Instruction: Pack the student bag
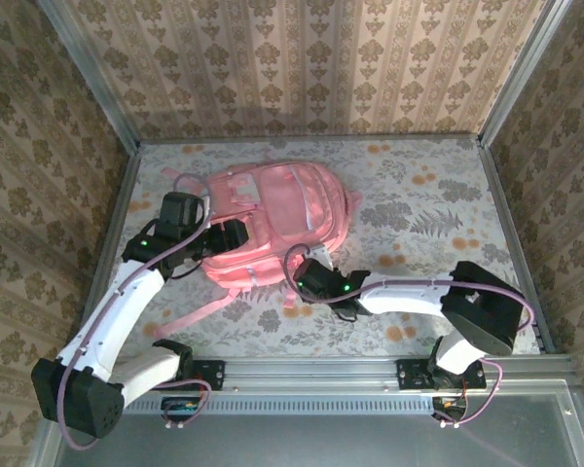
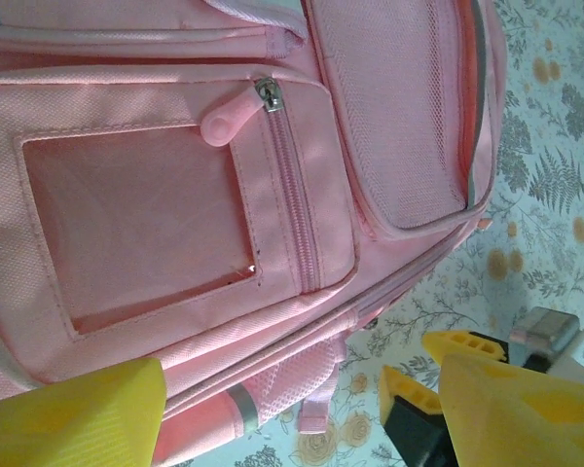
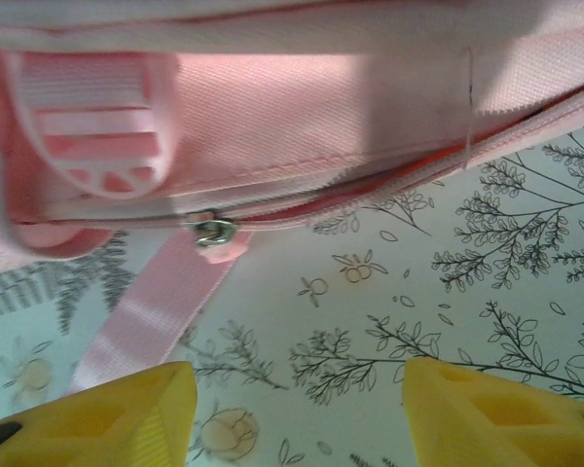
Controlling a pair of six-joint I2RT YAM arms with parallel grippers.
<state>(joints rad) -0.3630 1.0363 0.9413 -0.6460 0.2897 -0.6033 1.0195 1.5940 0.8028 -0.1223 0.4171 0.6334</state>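
The student bag [image 1: 273, 219] lies flat on the counter [image 1: 448, 195], left of the middle. The left hand [image 1: 226, 237] is over the bag's left edge, fingers spread, grasping nothing. The right hand [image 1: 313, 279] is just beside the near edge, also released. The front pocket zipper [image 2: 290, 185] is closed, so I cannot tell what is inside.

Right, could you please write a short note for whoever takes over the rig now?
Left gripper: open, over the student bag's front pocket, holding nothing.
Right gripper: open, at the bag's near edge, facing a zipper slider, not gripping it.
Bag lies flat on the table, front up.
Done: nothing visibly packed.
To do: probably grasp the slider, work the zip, then pack.
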